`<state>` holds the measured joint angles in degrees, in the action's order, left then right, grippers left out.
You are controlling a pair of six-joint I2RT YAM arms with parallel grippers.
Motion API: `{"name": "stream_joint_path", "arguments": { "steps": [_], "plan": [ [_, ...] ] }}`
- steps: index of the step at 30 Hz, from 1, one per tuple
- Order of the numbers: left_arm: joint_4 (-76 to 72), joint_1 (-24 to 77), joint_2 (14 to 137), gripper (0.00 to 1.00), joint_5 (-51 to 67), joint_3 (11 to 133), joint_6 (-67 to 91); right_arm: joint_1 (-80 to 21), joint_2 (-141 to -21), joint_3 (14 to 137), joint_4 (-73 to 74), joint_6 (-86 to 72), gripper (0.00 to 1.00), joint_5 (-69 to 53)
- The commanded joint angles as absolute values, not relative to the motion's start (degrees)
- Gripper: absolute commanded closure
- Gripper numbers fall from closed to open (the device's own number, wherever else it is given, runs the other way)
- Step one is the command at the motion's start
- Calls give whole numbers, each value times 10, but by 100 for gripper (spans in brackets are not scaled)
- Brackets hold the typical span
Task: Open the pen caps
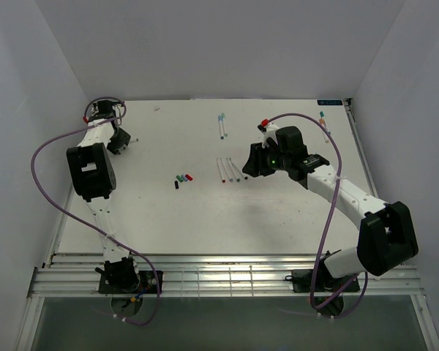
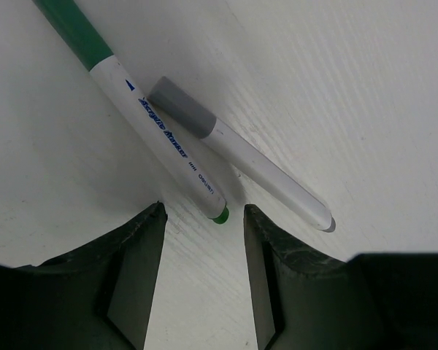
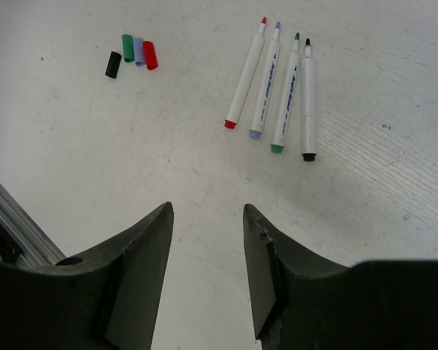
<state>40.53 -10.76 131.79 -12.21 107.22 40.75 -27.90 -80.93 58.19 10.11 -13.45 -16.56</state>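
Observation:
In the left wrist view my left gripper (image 2: 202, 211) is open and low over the table. A white pen with a green cap (image 2: 77, 29) lies with its green tail end just ahead of the gap between the fingertips. A second white pen with a grey cap (image 2: 181, 108) lies beside it. In the right wrist view my right gripper (image 3: 206, 208) is open and empty. Beyond it lie several uncapped pens (image 3: 266, 80) in a row and loose caps: black (image 3: 113, 64), green (image 3: 128, 47), lavender (image 3: 139, 51), red (image 3: 150, 55). From above, the left gripper (image 1: 124, 142) is far left and the right gripper (image 1: 246, 167) is right of centre.
Two capped pens with teal caps (image 1: 222, 126) lie at the back middle. More pens (image 1: 323, 121) lie at the back right near the wall. The loose caps (image 1: 183, 179) sit mid-table, left of the uncapped pens (image 1: 230, 172). White walls enclose the table on three sides.

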Motion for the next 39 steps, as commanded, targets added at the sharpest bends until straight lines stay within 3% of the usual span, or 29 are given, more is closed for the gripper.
{"name": "stream_joint_path", "arguments": {
  "steps": [1, 16, 22, 29, 34, 39],
  "plan": [
    [417, -114, 1317, 43, -143, 1088, 397, -281, -802, 580, 81, -128, 51, -160],
    [448, -127, 1355, 44, -179, 1140, 364, -280, -796, 571, 79, -126, 51, -153],
    [450, -127, 1357, 49, -180, 1134, 358, -280, -795, 571, 78, -127, 51, -154],
    [445, -128, 1340, 60, -181, 1092, 369, -280, -792, 571, 79, -127, 51, -154],
    [425, -130, 1309, 85, -174, 1034, 395, -280, -785, 570, 79, -127, 51, -154],
    [398, -132, 1256, 90, -164, 941, 429, -280, -778, 566, 79, -128, 51, -154]
  ]
}}
